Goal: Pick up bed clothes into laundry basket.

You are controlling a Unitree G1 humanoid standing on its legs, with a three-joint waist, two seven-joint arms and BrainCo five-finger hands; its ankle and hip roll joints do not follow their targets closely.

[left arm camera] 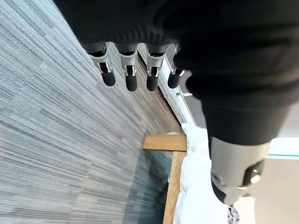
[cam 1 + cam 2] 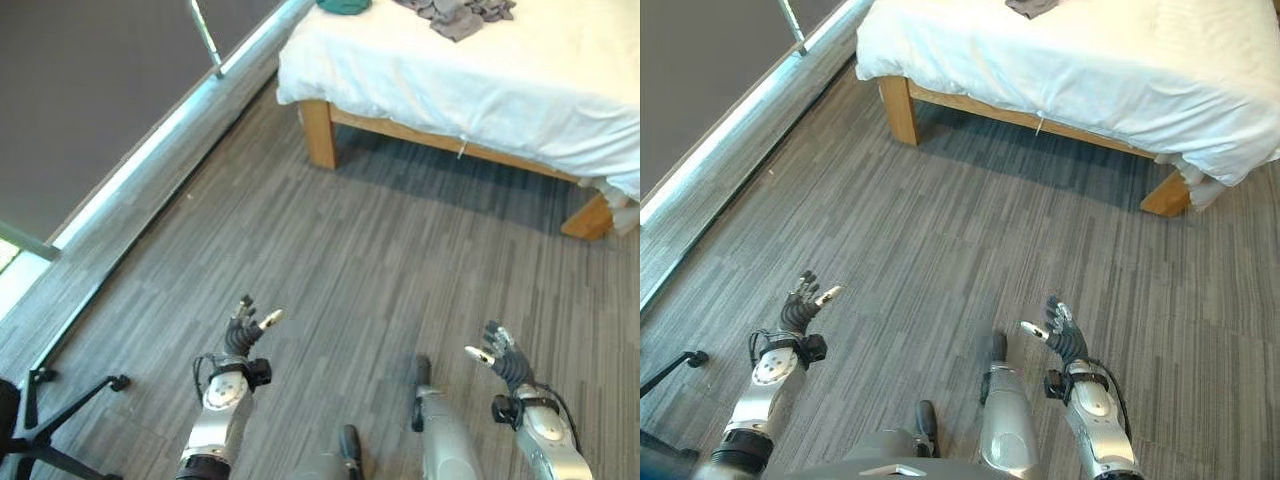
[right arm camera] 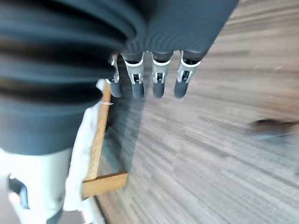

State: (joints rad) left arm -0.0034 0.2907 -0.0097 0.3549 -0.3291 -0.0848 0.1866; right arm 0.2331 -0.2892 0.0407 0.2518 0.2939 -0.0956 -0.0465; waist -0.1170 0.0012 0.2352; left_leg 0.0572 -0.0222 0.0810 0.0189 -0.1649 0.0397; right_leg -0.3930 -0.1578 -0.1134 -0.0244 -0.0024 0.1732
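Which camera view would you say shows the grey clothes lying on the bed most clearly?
The left eye view: the grey clothes lie crumpled on the white bed at the top edge, beside a green garment. The right eye view catches just a dark scrap of them at its top edge. The wrist views show the bed's wooden frame and white sheet.

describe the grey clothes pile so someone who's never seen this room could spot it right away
Find the bed, draped in a white sheet on light wooden legs, at the far side of the grey wood-look floor. On top of the sheet, a little in from its near edge, lies the crumpled grey clothes pile. A teal garment lies to its left, nearer the bed's corner; the pile is grey and wider.
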